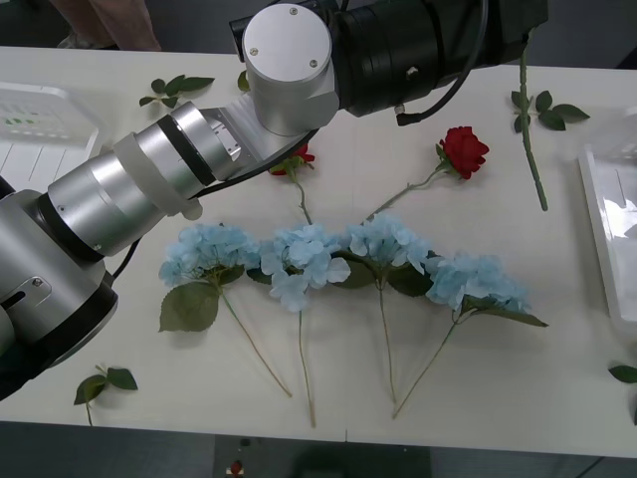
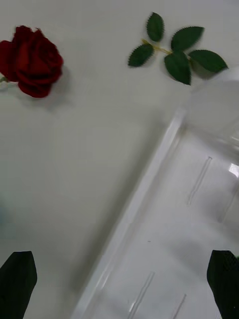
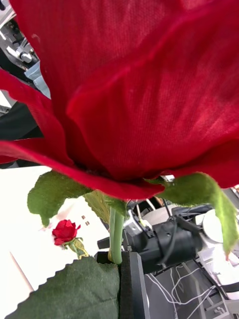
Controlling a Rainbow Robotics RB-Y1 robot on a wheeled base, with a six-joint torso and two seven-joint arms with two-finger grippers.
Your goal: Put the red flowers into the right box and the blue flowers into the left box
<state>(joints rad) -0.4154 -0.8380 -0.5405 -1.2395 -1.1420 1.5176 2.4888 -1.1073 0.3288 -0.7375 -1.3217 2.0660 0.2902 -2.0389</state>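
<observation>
- Four blue flowers (image 1: 338, 261) lie in a row across the middle of the bench (image 1: 498, 388), stems toward the near edge;
- behind them lie two red flowers (image 1: 464, 150) — one partly under the left arm;
- the left box (image 1: 40, 134) sits at the far left, the right box (image 1: 609, 214) at the right edge;
- the stem (image 1: 530, 129) of the rose held in the left gripper hangs just left of the right box.

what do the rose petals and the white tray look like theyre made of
The big deep-red rose head held at the left pincer looks like woven fabric: a fine mesh weave shows on its matte petals. The shallow white translucent tray under the open right pincer looks like smooth, glossy plastic, judging by its moulded ridges and highlights.
</observation>
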